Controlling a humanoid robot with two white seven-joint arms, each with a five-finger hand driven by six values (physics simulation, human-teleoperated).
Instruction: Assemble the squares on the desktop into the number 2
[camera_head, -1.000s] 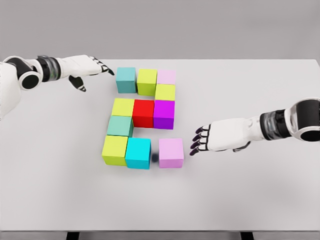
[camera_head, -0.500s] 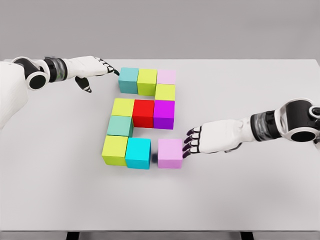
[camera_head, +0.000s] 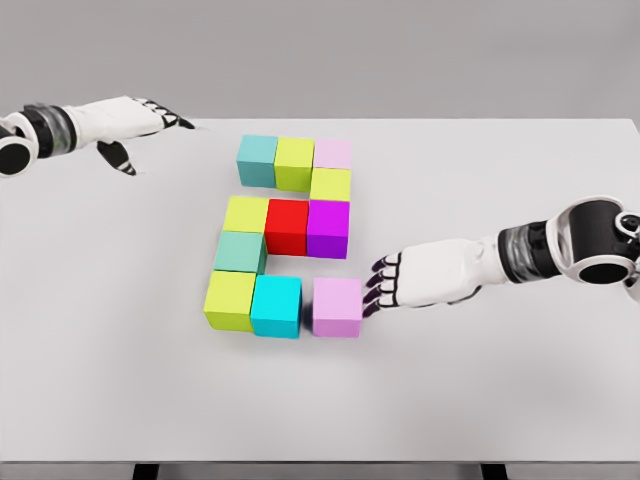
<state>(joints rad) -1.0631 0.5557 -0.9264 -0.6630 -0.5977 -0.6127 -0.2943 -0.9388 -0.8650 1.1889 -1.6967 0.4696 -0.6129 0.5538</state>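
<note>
Coloured cubes lie on the white table (camera_head: 500, 400) in the outline of a 2. The top row is a teal cube (camera_head: 257, 160), a lime cube (camera_head: 294, 162) and a pale pink cube (camera_head: 333, 153). Below them sit a lime cube (camera_head: 331, 184), then a row of lime, red (camera_head: 286, 225) and purple (camera_head: 328, 228) cubes. A teal-green cube (camera_head: 240, 252) leads down to a bottom row of lime (camera_head: 229, 299), cyan (camera_head: 276, 305) and pink (camera_head: 337, 306) cubes. My right hand (camera_head: 378, 284) is open, its fingertips (camera_head: 373, 291) against the pink cube's right side. My left hand (camera_head: 150, 118) is open, up at the far left.
The table's far edge runs just behind the top row. Bare table surface lies to the right of the cubes and in front of them.
My right hand moved left to the pink cube and slid it close to the cyan cube. My left hand nudged the teal cube right against the lime one, then pulled back to the left.
</note>
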